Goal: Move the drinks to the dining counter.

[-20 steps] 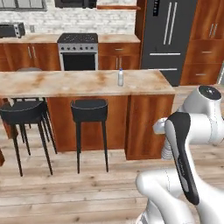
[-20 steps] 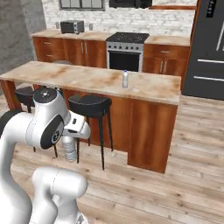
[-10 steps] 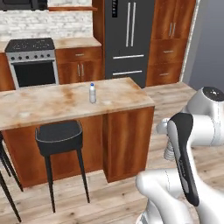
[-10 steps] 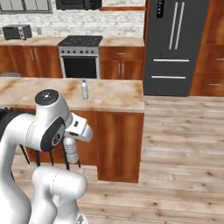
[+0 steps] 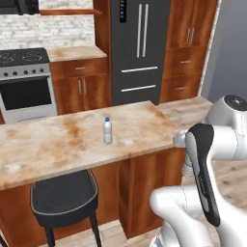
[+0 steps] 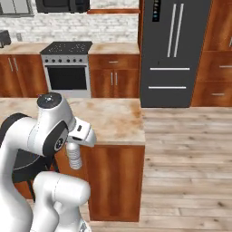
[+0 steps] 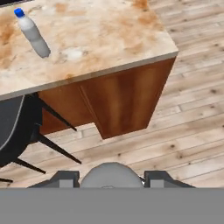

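Note:
A blue-capped clear water bottle (image 5: 107, 130) stands upright on the dining counter (image 5: 58, 144), toward the slab's right end; in the hand view this bottle (image 7: 33, 33) shows at the upper left on the counter (image 7: 109, 35). My gripper (image 6: 73, 146) hangs in front of the counter's near edge, higher than the top, shut on a second ribbed clear bottle (image 6: 74, 157). The held bottle (image 7: 111, 175) appears as a grey round shape between the fingertips (image 7: 65, 178). Its cap colour is hidden.
A dark round stool (image 5: 62, 198) stands under the counter to the left. Behind the counter are a stove (image 5: 24, 82), wooden cabinets and a dark fridge (image 5: 137, 48). Open wood floor (image 6: 190, 158) lies right of the counter's end.
The whole picture has shifted: the base has driven, so the counter is closer and its right end is now ahead. The arm keeps its pose with the bottle held.

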Motion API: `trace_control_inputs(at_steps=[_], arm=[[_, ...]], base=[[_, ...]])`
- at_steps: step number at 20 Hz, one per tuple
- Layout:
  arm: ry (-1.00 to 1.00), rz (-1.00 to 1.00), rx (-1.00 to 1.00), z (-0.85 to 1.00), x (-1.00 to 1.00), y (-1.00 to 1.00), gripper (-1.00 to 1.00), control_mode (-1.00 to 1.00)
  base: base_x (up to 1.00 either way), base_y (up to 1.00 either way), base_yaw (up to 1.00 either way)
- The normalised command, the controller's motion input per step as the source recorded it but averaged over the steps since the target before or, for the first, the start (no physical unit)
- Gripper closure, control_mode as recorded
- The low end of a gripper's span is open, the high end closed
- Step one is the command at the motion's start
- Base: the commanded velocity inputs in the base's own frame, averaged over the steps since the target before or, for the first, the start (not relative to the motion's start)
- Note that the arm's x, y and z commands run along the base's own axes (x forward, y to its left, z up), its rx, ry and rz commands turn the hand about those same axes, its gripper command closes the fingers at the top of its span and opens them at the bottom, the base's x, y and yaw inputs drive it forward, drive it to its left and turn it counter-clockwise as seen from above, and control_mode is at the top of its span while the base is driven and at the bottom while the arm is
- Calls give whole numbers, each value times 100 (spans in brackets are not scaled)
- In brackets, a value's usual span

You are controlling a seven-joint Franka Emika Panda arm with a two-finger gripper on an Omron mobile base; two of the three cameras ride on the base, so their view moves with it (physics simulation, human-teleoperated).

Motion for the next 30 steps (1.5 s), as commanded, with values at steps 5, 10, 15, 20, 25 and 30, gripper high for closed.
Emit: trace_control_inputs(at_steps=[5, 10, 15, 20, 25, 30], arm=[[0, 0, 0, 0, 0, 0, 100, 100], [0, 0, 0, 0, 0, 0, 100, 100], [0, 0, 0, 0, 0, 0, 100, 100], [0, 0, 0, 0, 0, 0, 100, 100], [-2, 4, 0, 1, 20, -3, 100, -100], [-8, 15, 0, 4, 98, -4, 100, -100]], base=[[100, 0, -12], [100, 0, -10], [100, 0, -4], [100, -4, 7], [80, -11, 16], [0, 0, 0]])
